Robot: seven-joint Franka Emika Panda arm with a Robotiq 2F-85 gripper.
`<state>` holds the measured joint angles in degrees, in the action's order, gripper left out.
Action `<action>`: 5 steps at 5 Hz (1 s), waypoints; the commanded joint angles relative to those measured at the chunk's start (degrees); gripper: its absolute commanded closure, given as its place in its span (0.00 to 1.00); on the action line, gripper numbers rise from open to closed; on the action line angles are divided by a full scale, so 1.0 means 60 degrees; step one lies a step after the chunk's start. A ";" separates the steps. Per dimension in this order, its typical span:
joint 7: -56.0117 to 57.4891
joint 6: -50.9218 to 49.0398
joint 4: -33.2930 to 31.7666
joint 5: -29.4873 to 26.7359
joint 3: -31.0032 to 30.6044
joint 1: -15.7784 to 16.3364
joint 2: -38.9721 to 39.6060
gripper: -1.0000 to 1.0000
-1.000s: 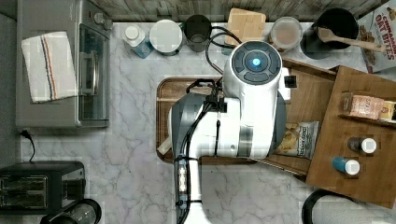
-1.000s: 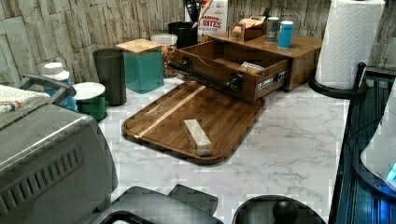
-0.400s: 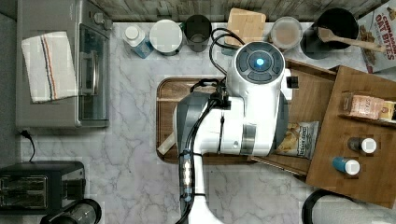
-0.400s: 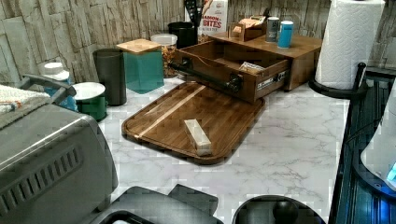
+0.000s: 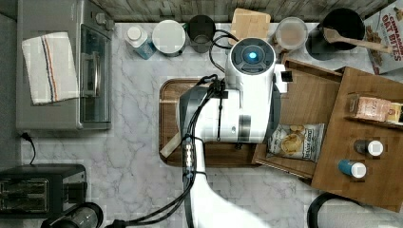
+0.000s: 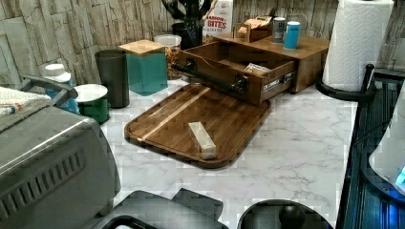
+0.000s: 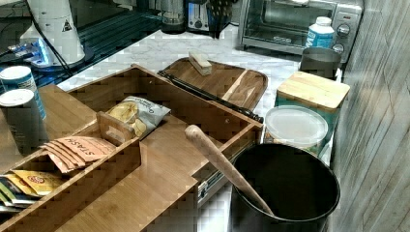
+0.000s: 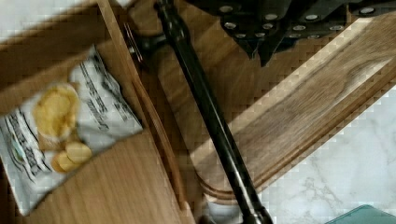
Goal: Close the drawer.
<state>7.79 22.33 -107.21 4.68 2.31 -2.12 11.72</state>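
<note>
The light-brown wooden drawer [image 5: 309,97] stands pulled out of its cabinet [image 5: 366,156] toward the top view's left. It also appears in the left view [image 6: 224,57] and the right view [image 7: 164,140]. A black bar handle [image 8: 210,116] runs along its front [image 6: 210,78]. A chip bag [image 5: 294,141] lies inside it [image 8: 60,135]. My white arm [image 5: 249,95] hangs over the drawer's front edge and the tray, hiding the handle in the top view. In the wrist view, my gripper [image 8: 266,46] is a dark shape just beside the handle bar, over the tray side.
A dark wooden tray [image 6: 229,129] with a pale block [image 6: 201,139] lies right in front of the drawer. Canisters [image 5: 250,21], a black pot with a spoon [image 7: 285,193] and a toaster oven [image 5: 62,71] line the marble counter. Bottles [image 5: 354,168] stand on the cabinet top.
My arm has moved down, toward the drawer front. The drawer, tray and block stay where they were.
</note>
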 commanded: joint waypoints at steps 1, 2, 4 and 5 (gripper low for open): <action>0.1226 0.1534 -0.0066 0.0432 -0.0518 0.0163 0.0348 1.00; 0.0925 0.1908 -0.0025 0.0799 -0.0290 0.0426 0.0784 1.00; 0.0351 0.2723 0.0166 0.1991 -0.0205 0.0650 0.1723 1.00; 0.0685 0.2084 0.0852 0.1382 -0.0364 0.0429 0.2300 1.00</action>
<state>13.67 36.40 -107.71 13.71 0.93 -0.78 23.29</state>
